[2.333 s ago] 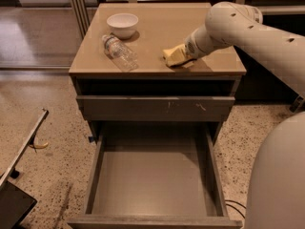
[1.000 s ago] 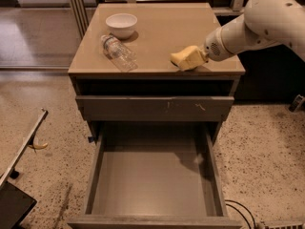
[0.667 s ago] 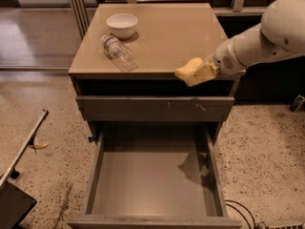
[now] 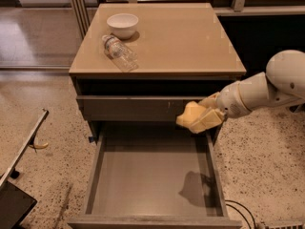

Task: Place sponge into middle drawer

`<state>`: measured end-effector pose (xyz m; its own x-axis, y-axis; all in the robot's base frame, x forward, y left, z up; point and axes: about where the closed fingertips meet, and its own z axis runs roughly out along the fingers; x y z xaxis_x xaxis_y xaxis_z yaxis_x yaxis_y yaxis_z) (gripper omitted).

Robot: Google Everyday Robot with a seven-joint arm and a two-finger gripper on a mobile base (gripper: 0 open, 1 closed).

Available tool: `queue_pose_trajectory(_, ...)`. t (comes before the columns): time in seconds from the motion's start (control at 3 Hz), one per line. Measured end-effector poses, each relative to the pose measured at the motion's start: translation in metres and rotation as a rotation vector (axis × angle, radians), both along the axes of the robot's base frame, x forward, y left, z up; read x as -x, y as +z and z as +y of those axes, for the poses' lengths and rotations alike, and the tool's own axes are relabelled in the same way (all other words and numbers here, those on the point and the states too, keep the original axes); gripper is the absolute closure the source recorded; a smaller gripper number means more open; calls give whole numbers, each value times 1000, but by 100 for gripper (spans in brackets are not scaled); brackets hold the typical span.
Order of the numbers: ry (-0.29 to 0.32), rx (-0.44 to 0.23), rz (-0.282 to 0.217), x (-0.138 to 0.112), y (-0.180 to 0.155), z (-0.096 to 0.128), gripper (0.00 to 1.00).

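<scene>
I hold sponge pinched in end effector | above open middle drawer, 2 o'clock corner | lowering, release left

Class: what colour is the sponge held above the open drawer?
Pale yellow, in the camera view; the gripper holds the sponge above the middle drawer.

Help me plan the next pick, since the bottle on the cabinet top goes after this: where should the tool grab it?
Across the middle of the bottle, from straight above. It lies on its side, slanted, cap toward the bowl, so close across its narrow width. The tool is busy holding the sponge above the open drawer.
</scene>
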<state>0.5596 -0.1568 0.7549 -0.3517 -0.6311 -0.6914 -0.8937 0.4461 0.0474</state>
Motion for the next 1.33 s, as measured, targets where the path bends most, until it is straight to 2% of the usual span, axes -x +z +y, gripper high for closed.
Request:
queue_pose_trajectory(0.33, 26, -24, 82, 19, -68, 5, 100)
queue_pose_trajectory(0.67, -6, -16, 155, 22, -131, 19, 100)
queue_pose_trajectory(1.33, -169, 82, 254, 8, -242, 53, 100)
